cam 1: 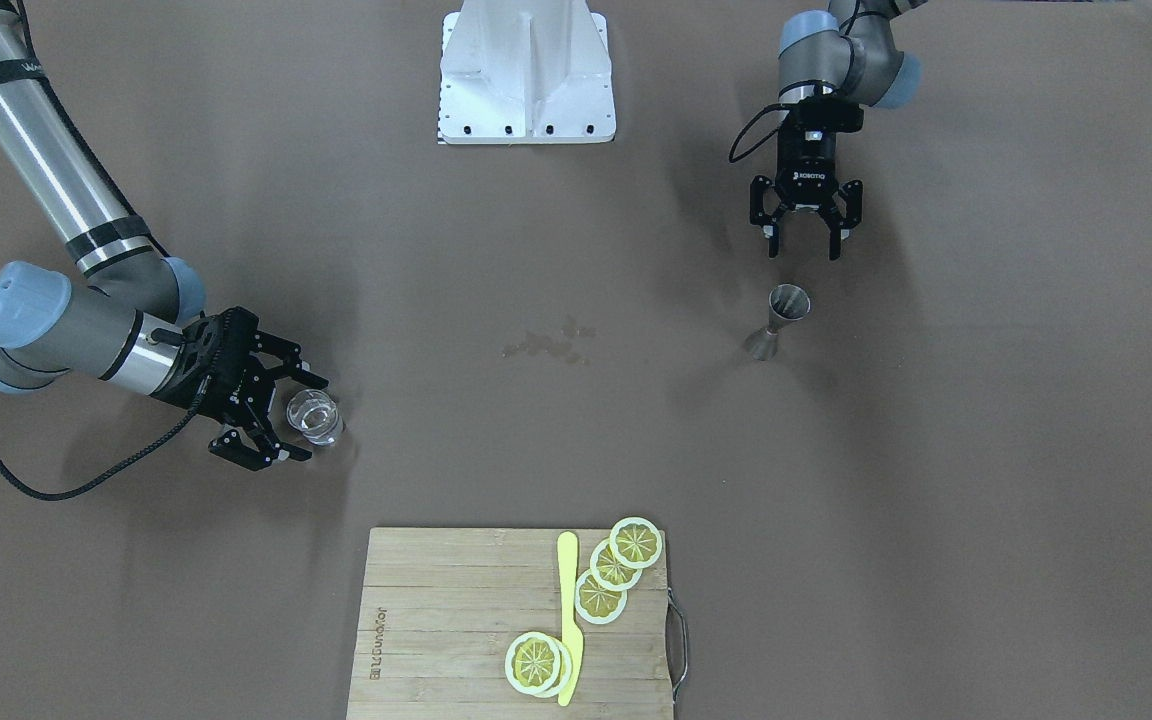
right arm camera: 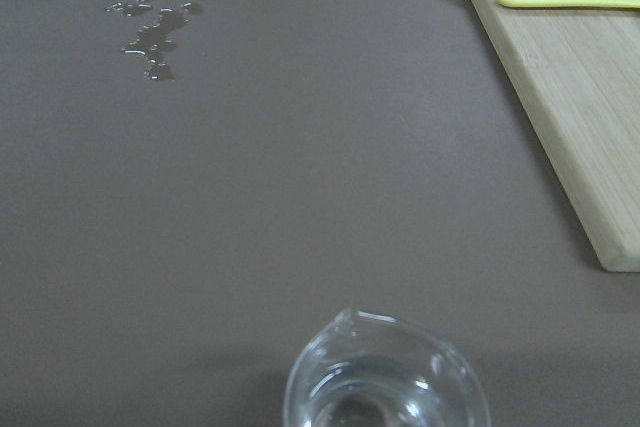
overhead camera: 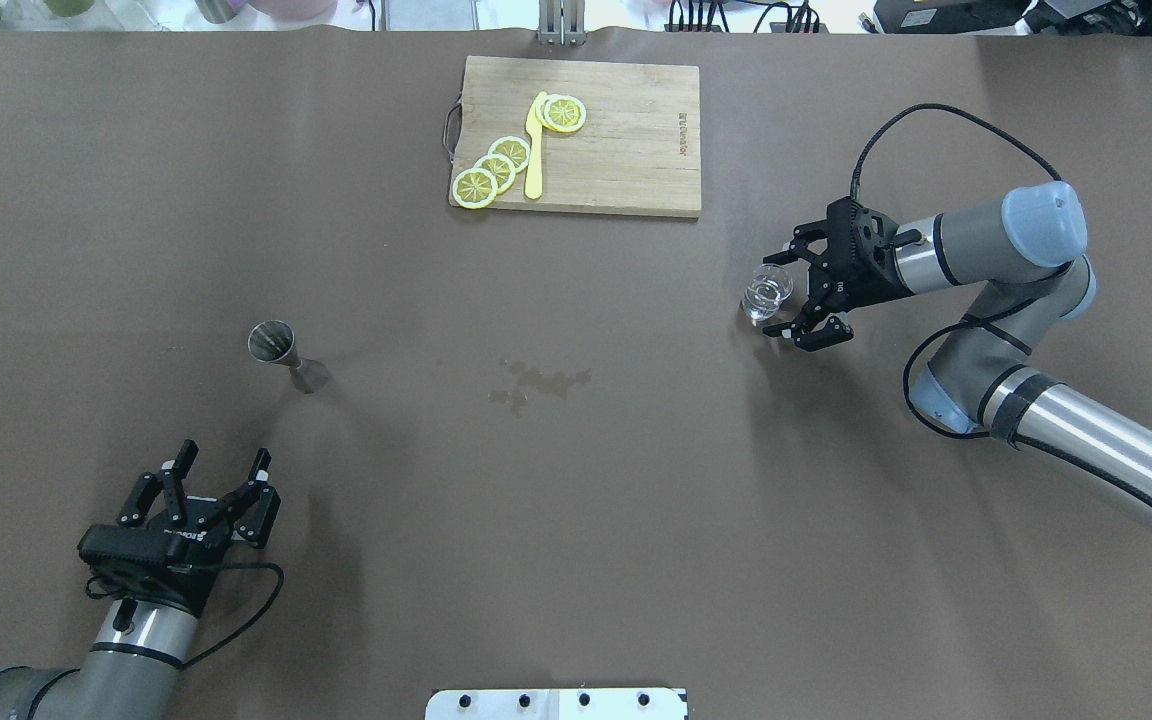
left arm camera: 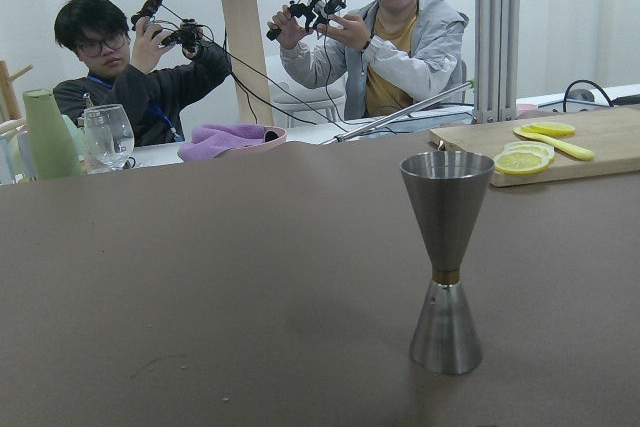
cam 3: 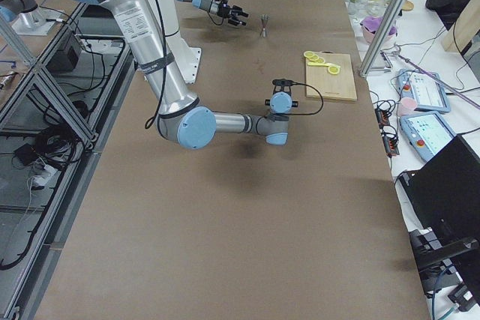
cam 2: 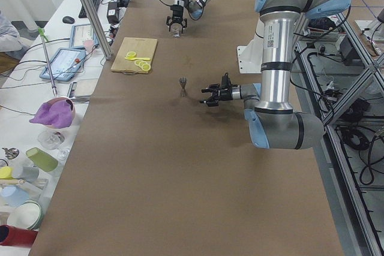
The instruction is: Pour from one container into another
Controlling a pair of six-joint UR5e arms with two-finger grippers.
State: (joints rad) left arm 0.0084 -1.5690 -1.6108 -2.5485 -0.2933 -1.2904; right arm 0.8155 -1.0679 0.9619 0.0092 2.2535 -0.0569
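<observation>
Left gripper (overhead camera: 223, 455) is held spread and empty, nearest the base. The jigger (overhead camera: 286, 355) is stood upright ahead of it, well apart. Further out, the glass (overhead camera: 768, 293) is set upright between the spread fingers of the right gripper (overhead camera: 792, 292) — not clamped. The cutting board (overhead camera: 626, 140) is seen farthest.

The jigger (overhead camera: 286, 355) stands on the table (overhead camera: 576, 500) ahead of my left claw (overhead camera: 224, 453), apart from it. The glass (overhead camera: 768, 292) sits at the fingertips of my right claw (overhead camera: 798, 293), well off to the right. Between the two lies a wet patch (overhead camera: 536, 383). Far ahead, the cutting board (overhead camera: 626, 150) carries lemon slices (overhead camera: 511, 152) and a knife (overhead camera: 534, 150)
</observation>
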